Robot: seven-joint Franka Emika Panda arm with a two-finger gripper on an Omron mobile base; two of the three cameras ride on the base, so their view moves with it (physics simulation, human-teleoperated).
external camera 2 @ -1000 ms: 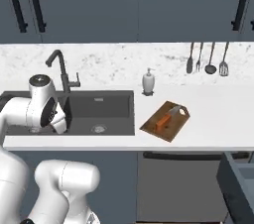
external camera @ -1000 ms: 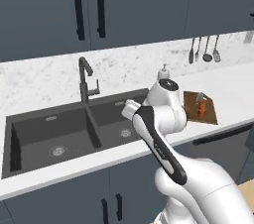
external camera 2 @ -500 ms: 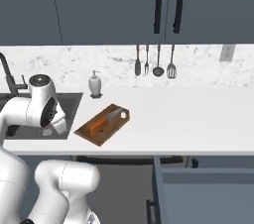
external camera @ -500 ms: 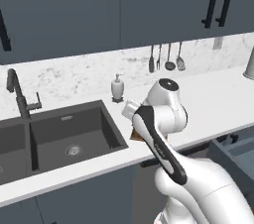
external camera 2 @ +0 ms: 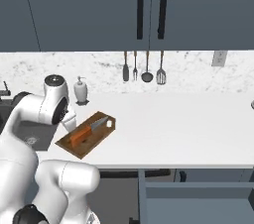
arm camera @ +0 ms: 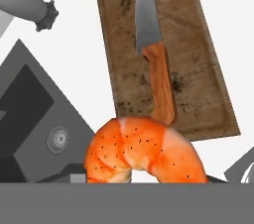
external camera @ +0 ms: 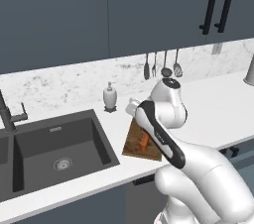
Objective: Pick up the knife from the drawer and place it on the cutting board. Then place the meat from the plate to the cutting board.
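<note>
While fingers pinch the meat [arm camera: 144,151] at board's [arm camera: 198,77] 6 o'clock, early release drops it off-board or onto the knife [arm camera: 154,64]

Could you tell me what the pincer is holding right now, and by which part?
The pincer holds the meat, an orange curled piece, by its lower edge.

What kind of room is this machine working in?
A kitchen, rendered by computer: a dark sink set in a white counter, utensils hanging on the wall, and a cutting board bearing a knife.
</note>
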